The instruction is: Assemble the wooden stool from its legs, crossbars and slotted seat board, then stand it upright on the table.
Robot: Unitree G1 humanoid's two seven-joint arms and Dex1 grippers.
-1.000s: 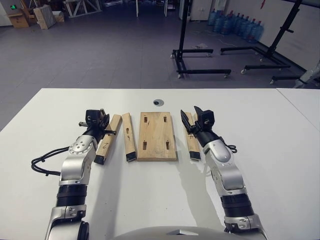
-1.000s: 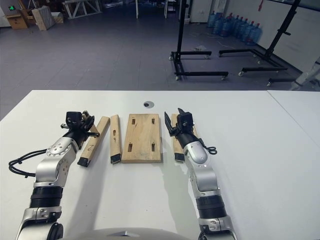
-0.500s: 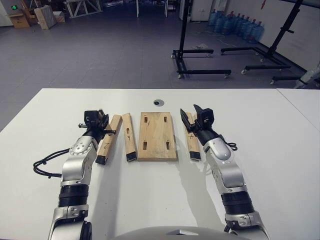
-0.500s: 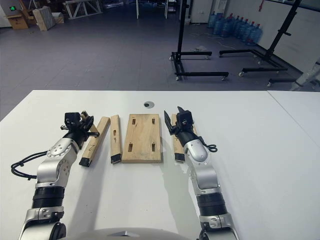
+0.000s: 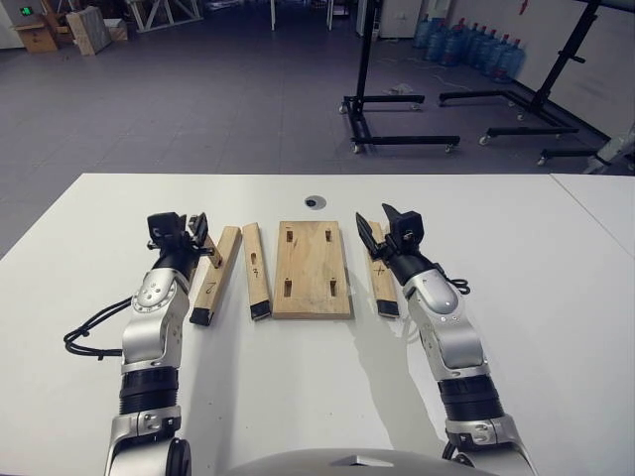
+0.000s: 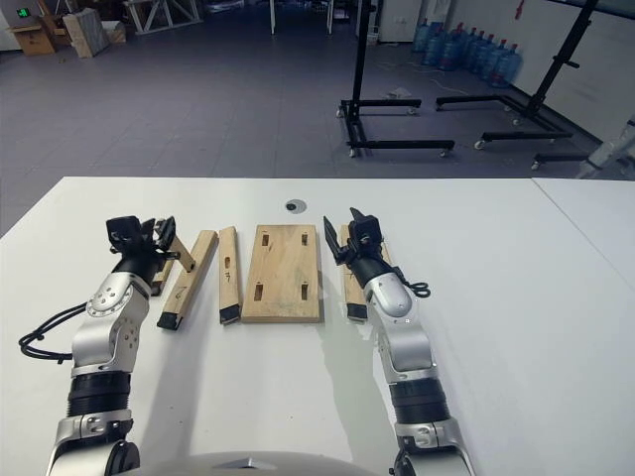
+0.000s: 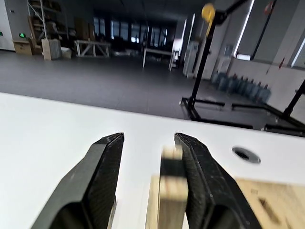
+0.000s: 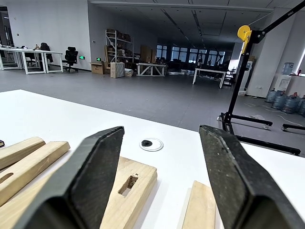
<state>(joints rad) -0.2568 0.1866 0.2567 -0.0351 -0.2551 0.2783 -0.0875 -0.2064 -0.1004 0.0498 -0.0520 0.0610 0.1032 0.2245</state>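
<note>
- The seat board (image 5: 312, 270) is a flat rectangle of pale, raw wood with four small slots cut through it. It lies flat mid-table.
- Two square-edged legs (image 5: 215, 275) (image 5: 256, 270) lie at the board's 9 o'clock and a third leg (image 5: 382, 283) at its 3 o'clock (each has a dark near end).
- The table (image 5: 556, 297) is smooth matte white, with a round grommet (image 5: 315, 201) at the board's 12 o'clock.
- The left gripper (image 7: 150, 137) is spread open, and a crossbar's end shows just beside one finger. It has drifted toward 9 o'clock, off that crossbar.
- The right gripper (image 8: 162, 130) is gaping wide above the third leg, much as it was a second ago.
- None of the wood has moved.
</note>
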